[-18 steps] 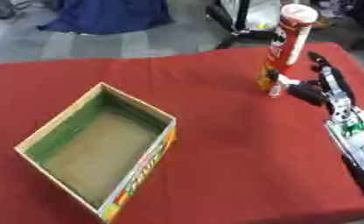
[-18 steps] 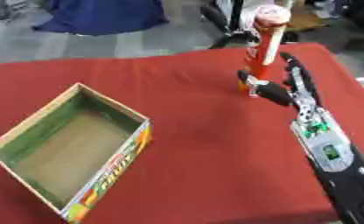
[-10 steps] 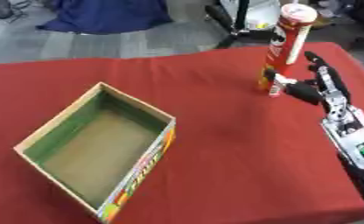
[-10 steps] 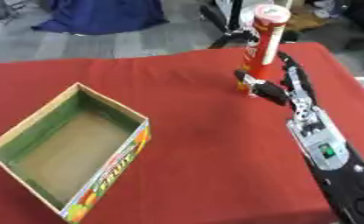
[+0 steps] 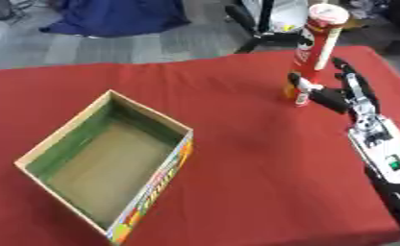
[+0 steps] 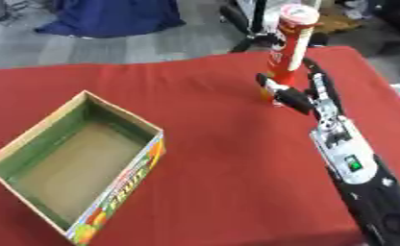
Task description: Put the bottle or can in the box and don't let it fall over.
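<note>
My red cloth-covered table (image 5: 237, 158) fills the frame, its far edge running along twelve o'clock against a grey floor. On it, at about eight o'clock, sits the open rectangular cardboard box (image 5: 111, 161) with a green-lined inside and a bright fruit-printed outer side, mouth up and bare inside, ready to take something lowered in from above.

My right arm (image 6: 355, 173), black with a silver-white forearm panel, enters from five o'clock and stretches toward two o'clock. It comes in nearly level, well above the cloth, so the hand meets its target near the middle instead of the top, which I judge the steadier place to take hold of something so tall.

The tall red cylindrical snack can (image 5: 314, 54) with a pale lid stands upright at about one o'clock, well apart from the box and near the table's far edge.

My right hand (image 5: 344, 93) sits just at the can's three o'clock side, thumb reaching round the middle and fingers rising behind it. The fingers look curled toward the can without clearly closing on it; whether they touch it I cannot tell. My left hand is out of both views.

The carry to the box has not begun, and a slim can like this would tip easily.
</note>
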Robot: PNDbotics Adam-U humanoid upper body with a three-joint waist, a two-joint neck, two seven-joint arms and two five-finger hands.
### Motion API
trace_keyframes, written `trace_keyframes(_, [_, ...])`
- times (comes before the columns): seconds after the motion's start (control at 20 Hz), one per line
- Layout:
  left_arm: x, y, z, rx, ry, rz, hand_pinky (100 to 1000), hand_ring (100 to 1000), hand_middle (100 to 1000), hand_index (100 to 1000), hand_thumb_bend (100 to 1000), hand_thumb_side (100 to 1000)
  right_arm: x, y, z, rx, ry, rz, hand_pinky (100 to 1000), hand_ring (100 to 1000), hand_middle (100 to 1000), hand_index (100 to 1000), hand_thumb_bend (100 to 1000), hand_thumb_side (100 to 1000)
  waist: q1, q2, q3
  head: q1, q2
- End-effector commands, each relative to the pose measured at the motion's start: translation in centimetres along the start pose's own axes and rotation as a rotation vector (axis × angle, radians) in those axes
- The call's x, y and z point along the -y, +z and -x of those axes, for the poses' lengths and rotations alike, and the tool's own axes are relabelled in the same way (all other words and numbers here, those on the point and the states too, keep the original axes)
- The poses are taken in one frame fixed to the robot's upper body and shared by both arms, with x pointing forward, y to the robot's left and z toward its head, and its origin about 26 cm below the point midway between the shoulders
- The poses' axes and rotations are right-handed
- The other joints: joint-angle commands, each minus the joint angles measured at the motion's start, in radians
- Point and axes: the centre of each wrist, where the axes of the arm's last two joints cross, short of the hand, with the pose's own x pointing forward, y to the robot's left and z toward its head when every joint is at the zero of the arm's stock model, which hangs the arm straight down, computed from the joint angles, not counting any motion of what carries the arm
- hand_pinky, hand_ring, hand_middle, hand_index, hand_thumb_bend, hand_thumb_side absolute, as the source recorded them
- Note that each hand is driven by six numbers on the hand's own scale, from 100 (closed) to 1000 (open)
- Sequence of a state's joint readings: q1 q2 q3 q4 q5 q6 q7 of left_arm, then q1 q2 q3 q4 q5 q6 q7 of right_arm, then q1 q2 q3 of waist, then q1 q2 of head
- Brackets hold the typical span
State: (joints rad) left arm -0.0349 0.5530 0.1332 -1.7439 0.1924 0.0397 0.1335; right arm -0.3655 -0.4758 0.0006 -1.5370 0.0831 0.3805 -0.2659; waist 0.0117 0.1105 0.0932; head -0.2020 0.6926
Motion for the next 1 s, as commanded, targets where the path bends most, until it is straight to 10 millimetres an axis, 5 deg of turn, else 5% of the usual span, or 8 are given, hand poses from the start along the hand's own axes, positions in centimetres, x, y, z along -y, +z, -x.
trace_keyframes(0.05, [-0.54,-0.42,-0.76,0.025,-0.021,-0.007,842,872,817,820,124,936,0.61,-0.57,-0.87,0.020,-0.003,0.030,850,1000,993,1000,657,524,0.004,-0.006,0.001,-0.002,-0.011])
trace_keyframes(1.0, [-0.41,-0.35,-0.67,0.025,-0.020,-0.003,842,873,817,818,122,939,1.13,-1.52,-1.66,0.010,-0.070,0.105,840,1000,990,1000,648,535,0.007,0.004,-0.003,-0.005,-0.027])
